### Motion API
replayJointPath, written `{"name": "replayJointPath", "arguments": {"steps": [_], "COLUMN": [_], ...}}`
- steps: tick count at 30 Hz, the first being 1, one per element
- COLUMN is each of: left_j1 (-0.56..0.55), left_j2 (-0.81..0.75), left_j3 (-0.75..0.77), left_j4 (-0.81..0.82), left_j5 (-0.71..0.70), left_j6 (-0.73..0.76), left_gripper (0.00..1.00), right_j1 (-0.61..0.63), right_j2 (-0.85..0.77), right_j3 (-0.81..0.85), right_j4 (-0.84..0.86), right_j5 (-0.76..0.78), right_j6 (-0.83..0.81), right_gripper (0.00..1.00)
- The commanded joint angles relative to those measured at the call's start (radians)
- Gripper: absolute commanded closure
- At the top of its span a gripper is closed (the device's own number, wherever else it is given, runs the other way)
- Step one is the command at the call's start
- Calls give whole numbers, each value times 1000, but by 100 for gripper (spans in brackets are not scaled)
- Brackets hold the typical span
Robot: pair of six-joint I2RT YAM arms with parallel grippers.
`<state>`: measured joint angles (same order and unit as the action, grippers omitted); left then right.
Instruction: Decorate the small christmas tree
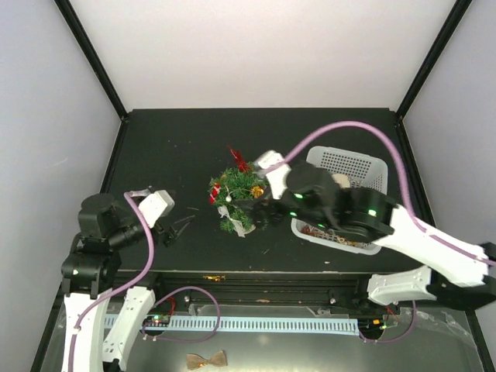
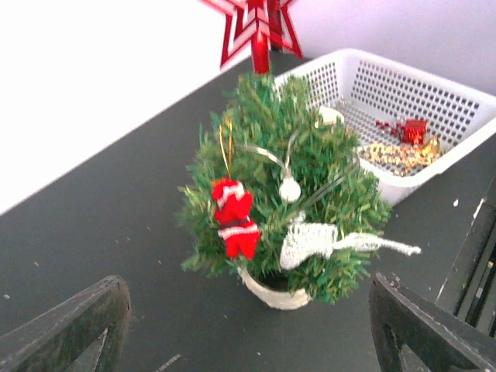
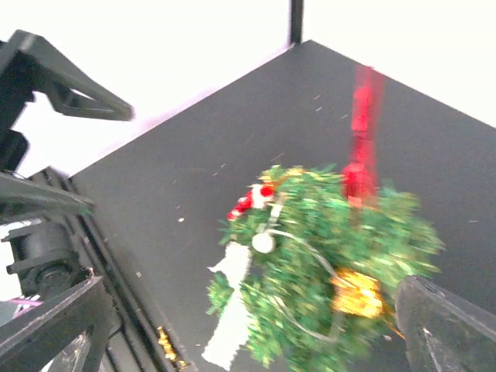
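Note:
The small christmas tree [image 1: 235, 192] stands mid-table in a small white pot, topped by a red star [image 1: 238, 160]. In the left wrist view the tree [image 2: 310, 155] carries a red Santa [image 2: 233, 218], a white ball [image 2: 290, 188] and a white glitter bow [image 2: 314, 242]. My left gripper [image 2: 248, 345] is open, a little short of the pot, with nothing held. In the right wrist view the tree [image 3: 325, 248] is blurred and a gold ornament [image 3: 356, 293] hangs on it near one finger. My right gripper [image 3: 252, 333] is wide open at the tree's right side [image 1: 254, 211].
A white mesh basket [image 1: 364, 164] sits right of the tree, under the right arm. It holds a red ornament [image 2: 415, 129] and gold beads [image 2: 395, 155]. The table's front edge and rail run just below both grippers. A gold bow [image 1: 206, 359] lies off the table.

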<state>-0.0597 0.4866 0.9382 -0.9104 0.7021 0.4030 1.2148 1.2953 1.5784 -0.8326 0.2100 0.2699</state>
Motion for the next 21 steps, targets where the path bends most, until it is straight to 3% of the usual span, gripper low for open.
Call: {"name": "replayJointPath", "arguments": {"steps": [1,8,14,21], "left_j1": [7,6,3,-81], "left_j2": [44,45,20,-53], "left_j3": [155,311,424,512], "left_j4": [-121,-304,-449,-574], "left_j5": [-43,-193,-317,-419], "left_j6": [64,163,193,102], "left_gripper": [16,15,15,15], "right_j1": [-8,-8,-8,-8], "right_j2": [-209,-550,-702,-820], "right_j3": [-115,-320,-407,-428], "right_j4": [21,-38,-169,-217], "right_j5": [185,335,360,348], "right_j6": [-13,36,148,189], "right_gripper": [0,0,0,0]}}
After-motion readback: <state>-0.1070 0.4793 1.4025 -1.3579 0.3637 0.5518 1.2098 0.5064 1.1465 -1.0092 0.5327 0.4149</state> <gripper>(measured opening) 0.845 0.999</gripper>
